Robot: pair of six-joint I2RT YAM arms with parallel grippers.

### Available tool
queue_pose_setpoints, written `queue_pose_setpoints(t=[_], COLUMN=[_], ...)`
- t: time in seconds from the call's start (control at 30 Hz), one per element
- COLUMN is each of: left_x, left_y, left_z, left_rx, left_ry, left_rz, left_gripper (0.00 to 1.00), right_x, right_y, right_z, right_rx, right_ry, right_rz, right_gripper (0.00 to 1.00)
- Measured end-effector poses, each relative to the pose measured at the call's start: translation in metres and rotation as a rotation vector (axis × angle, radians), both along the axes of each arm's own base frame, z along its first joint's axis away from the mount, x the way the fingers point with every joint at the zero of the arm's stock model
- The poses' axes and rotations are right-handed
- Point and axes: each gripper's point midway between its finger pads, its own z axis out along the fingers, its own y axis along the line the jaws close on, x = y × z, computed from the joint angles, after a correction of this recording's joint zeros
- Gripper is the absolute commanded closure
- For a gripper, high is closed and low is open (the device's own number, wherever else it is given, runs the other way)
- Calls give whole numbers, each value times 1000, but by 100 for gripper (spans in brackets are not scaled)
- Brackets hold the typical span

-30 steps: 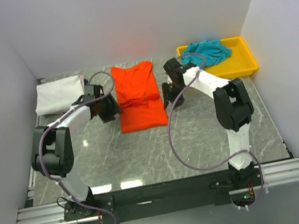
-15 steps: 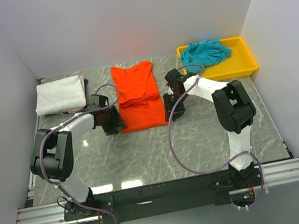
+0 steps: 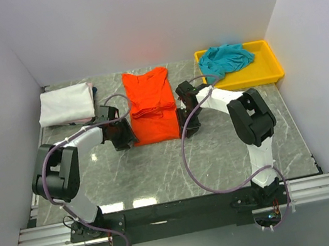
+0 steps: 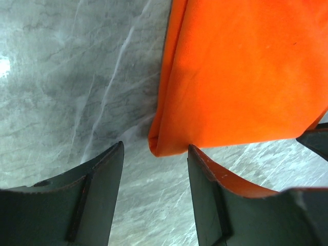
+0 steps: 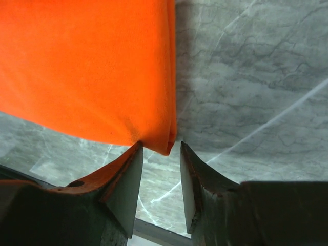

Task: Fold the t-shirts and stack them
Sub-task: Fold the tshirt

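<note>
Orange-red t-shirt (image 3: 151, 106) lies flat mid-table, folded into a long strip. Collar end points toward the back wall, near hem toward the arm bases. Table (image 3: 160, 168): grey marbled top.

Surroundings:
- White t-shirt (image 3: 66, 105) is folded at back left, well apart from the orange one.
- Teal t-shirt (image 3: 224, 57) is crumpled in the yellow tray (image 3: 272, 71) at back right.
- Neither lies between an arm and the strip.

Left gripper (image 3: 122, 133) is at the strip's near-left corner, right gripper (image 3: 188, 122) at the near-right corner. Both are low over the table.

Overhead view: gripper bodies hide the tips, so jaw state is not readable there. The wrist views settle it.
- Left wrist: left gripper (image 4: 155, 152) jaws apart. The shirt (image 4: 246, 77) corner sits at the mouth of the gap, not clamped, and the cloth edge meets one jaw tip.
- Right wrist: right gripper (image 5: 160, 148) jaws apart by a narrower gap. The folded corner of the shirt (image 5: 82, 66) sits just at the tips, with layers visible at the fold.

Room: open table surface on the near side of the hem and along both flanks of the strip. Walls (image 3: 135, 26) close off the left, back and right sides.
</note>
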Motion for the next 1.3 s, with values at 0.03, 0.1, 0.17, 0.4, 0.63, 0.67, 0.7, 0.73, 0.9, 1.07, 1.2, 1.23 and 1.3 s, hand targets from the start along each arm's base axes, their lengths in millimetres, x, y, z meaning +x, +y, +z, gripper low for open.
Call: queue_pose_setpoints(t=[0.03, 0.1, 0.17, 0.4, 0.63, 0.67, 0.7, 0.73, 0.9, 1.07, 1.2, 1.23, 1.3], left_x=[0, -1, -3, -2, 1, 1, 0, 0, -3, -4, -3, -3, -3], left_y=[0, 0, 1, 0, -2, -3, -4, -6, -11, -11, -12, -12, -13], left_z=[0, 1, 0, 0, 0, 0, -1, -3, -7, -10, -11, -11, -11], left_rx=[0, 0, -1, -12, -22, -22, -22, -21, -23, -21, -24, -25, -23], left_ry=[0, -1, -1, 2, 1, 2, 3, 7, 23, 38, 41, 39, 38], left_rz=[0, 1, 2, 27, 47, 45, 43, 40, 43, 64, 67, 65, 64], left_gripper=[42, 43, 43, 48, 56, 56, 57, 58, 65, 87, 100, 100, 100], right_x=[0, 0, 0, 1, 2, 2, 2, 2, 2, 2, 2, 2, 2], right_y=[0, -1, -1, -2, -3, -3, -3, -3, -3, -3, -3, -3, -3], right_z=[-2, -4, -5, -7, -7, -7, -7, -7, -7, -7, -7, -7, -7], right_rx=[-3, -8, -11, -21, -22, -23, -23, -23, -23, -23, -23, -24, -25], right_ry=[3, 9, 7, 3, 2, 2, 2, 2, 0, 0, -1, -1, -1], right_rz=[0, -1, 0, 1, 0, 0, 0, 0, 4, 4, 8, 8, 7], right_gripper=[59, 64, 68, 80, 82, 82, 82, 82, 83, 89, 100, 100, 100])
